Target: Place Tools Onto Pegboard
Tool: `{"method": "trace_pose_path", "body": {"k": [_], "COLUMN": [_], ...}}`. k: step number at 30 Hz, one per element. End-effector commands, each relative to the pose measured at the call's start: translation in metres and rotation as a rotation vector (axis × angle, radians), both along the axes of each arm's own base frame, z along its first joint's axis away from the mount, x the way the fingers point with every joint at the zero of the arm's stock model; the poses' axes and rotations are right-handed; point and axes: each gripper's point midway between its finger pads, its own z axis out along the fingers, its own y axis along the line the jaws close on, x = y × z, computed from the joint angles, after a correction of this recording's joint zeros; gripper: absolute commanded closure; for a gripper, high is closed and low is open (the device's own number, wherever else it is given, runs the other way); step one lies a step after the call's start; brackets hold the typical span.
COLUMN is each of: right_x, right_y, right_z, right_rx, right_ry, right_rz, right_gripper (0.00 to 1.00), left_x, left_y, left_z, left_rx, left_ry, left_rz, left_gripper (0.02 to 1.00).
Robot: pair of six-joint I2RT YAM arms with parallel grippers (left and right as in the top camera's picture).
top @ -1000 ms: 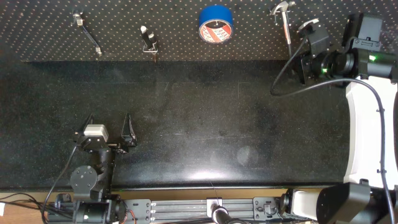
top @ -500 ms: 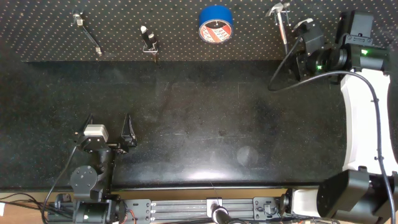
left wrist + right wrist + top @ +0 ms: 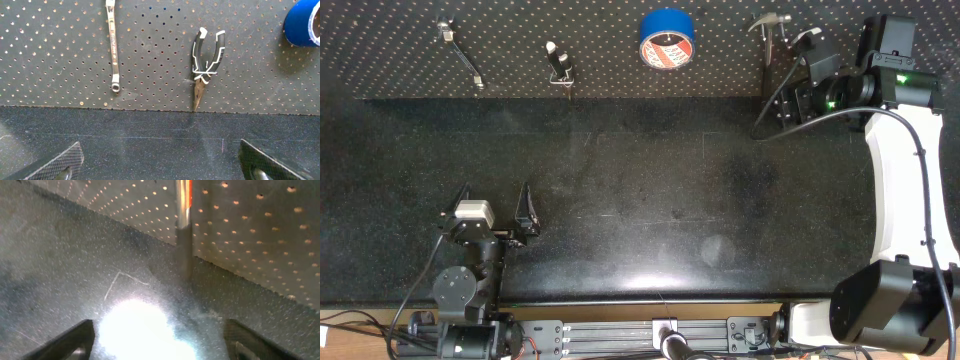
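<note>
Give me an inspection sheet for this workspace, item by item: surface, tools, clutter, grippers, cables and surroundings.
Surface: black speckled worktop with glare patches; pegboard stands along its far edge.
Job's things: wrench, pliers, blue tape roll and hammer all hang on the pegboard.
Clutter: nothing seen.
Grippers: left gripper open, low near its base; right gripper open, facing the hammer's handle, not around it.
Cables: a black cable loops from the right wrist; another cable trails by the left arm's base.
Surroundings: a slotted rail along the near edge.
</note>
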Motion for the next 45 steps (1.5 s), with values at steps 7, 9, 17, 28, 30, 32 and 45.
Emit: {"method": "trace_pose_path", "body": {"k": [7,9,17,28,30,32,45], "right_x": [-0.028,-0.038,-0.051,-0.097,-0.109,-0.117,-0.143], "right_y": [0.025,0.027,0.007,0.003,0.011,0.014,0.015], "right_z": [0.091,0.11,0.123,0.082,0.059,0.035,-0.03], "right_rx": [0.074,0.062,-0.091,0.136,0.172,0.198,0.193], "right_ry": [-0.225,-0.283,-0.369,-0.83,-0.887,-0.924,-0.889], "right_rz": [0.02,0.024,-0.042,-0.521,-0.501,-0.493,-0.486], "right_gripper": [0.06,0.06,0.058,0.058,0.056,0.056,0.056], "left_x": [0.0,0.0,0.0,0.0,0.0,0.0,0.0], "left_y": [-0.002,-0.002,-0.002,-0.002,-0.002,-0.002,-0.002], "left_z": [-0.001,-0.001,-0.001,-0.001,-0.001,-0.001,-0.001], "left_rx": [-0.006,-0.006,-0.006,-0.006,-0.006,-0.006,-0.006], "left_ry": [0.002,0.002,0.002,0.002,0.002,0.002,0.002], "left_rz": [-0.01,-0.01,-0.01,-0.01,-0.01,-0.01,-0.01], "left_gripper": [0.023,0.023,0.023,0.023,0.023,0.023,0.023]}}
